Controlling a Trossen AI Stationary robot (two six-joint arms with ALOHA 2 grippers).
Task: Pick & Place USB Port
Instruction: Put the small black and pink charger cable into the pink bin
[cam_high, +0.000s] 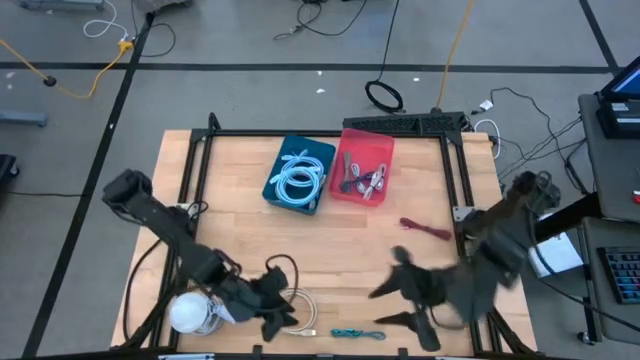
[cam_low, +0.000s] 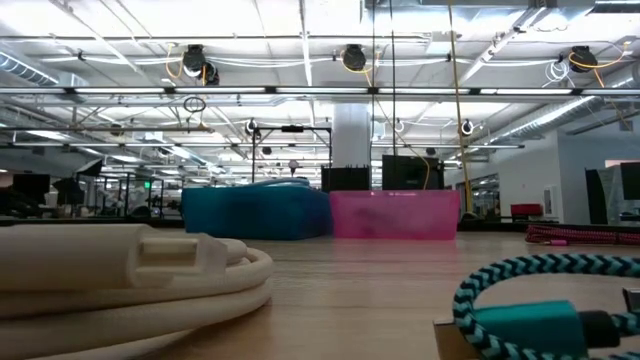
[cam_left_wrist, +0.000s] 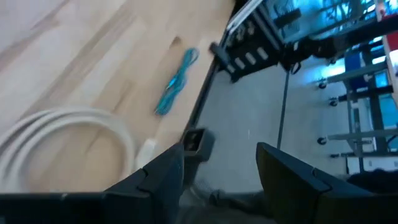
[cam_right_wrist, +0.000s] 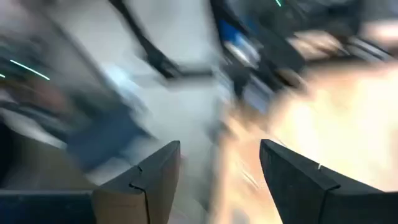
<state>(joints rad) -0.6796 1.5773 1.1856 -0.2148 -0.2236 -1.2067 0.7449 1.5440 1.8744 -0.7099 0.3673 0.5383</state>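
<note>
The left gripper (cam_high: 283, 308) hangs open and empty over the coiled white USB cable (cam_high: 300, 305) at the wooden bench's (cam_high: 230, 230) near edge; the right gripper (cam_high: 405, 295), half open, hovers right of the teal braided cable (cam_high: 358, 333)

Evenly and brightly lit from overhead, with only faint, soft shadows on the wooden table (cam_high: 330, 250). Motion blur smearing the right arm (cam_high: 470, 275) in the high view. In the low view, rows of ceiling lights (cam_low: 300, 50) glaring white; out of focus close up on the white cable (cam_low: 130, 275) and the teal braided cable (cam_low: 540, 300), sharper at the blue bin (cam_low: 255, 212) and pink bin (cam_low: 395, 215). Softly blurred in the left wrist view, with blue glare beyond the table edge. Heavily streaked in the right wrist view, almost nothing legible past the fingers (cam_right_wrist: 155, 180).
</note>
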